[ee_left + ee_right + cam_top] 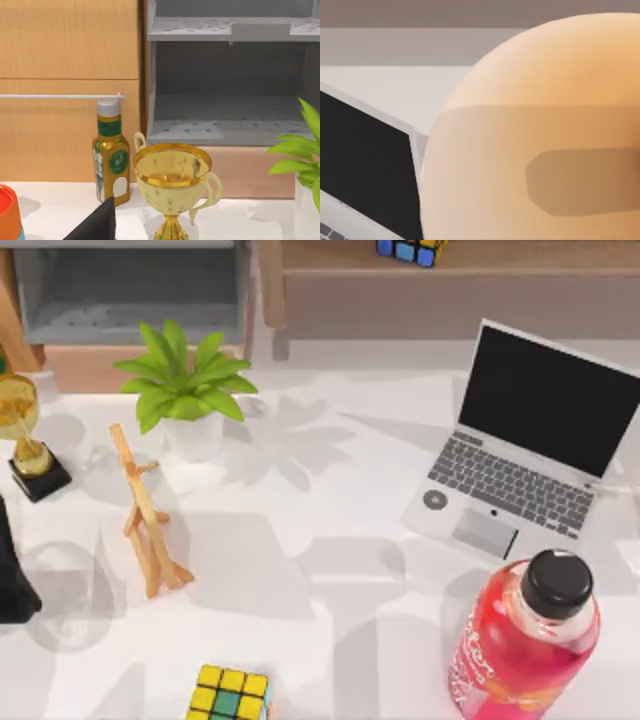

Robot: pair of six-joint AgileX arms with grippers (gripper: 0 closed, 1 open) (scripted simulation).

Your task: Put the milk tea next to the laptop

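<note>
— Starting at the jaws: are ours spread or pinching?

— We cannot tell for the right gripper or the left gripper (97,221). In the right wrist view the milk tea (530,125) bulks very close, a peach-orange curve with a darker patch in it, and the black screen of the laptop (530,445) is just beside it.

— And our left arm (12,575)?

— Low at the table's left edge, near the gold trophy (25,435). Its wrist view faces that trophy, a gold bottle (111,152) and grey shelves (230,80) beyond.

— What edges hem us in?

— The pink bottle (525,635) stands just near of the laptop's right part. The plant (185,385) and wooden easel (148,515) hold the left side, and a puzzle cube (230,692) sits at the near edge.

— Open room?

— Bare white table (330,530) stretches from the laptop's left side towards the easel.
</note>
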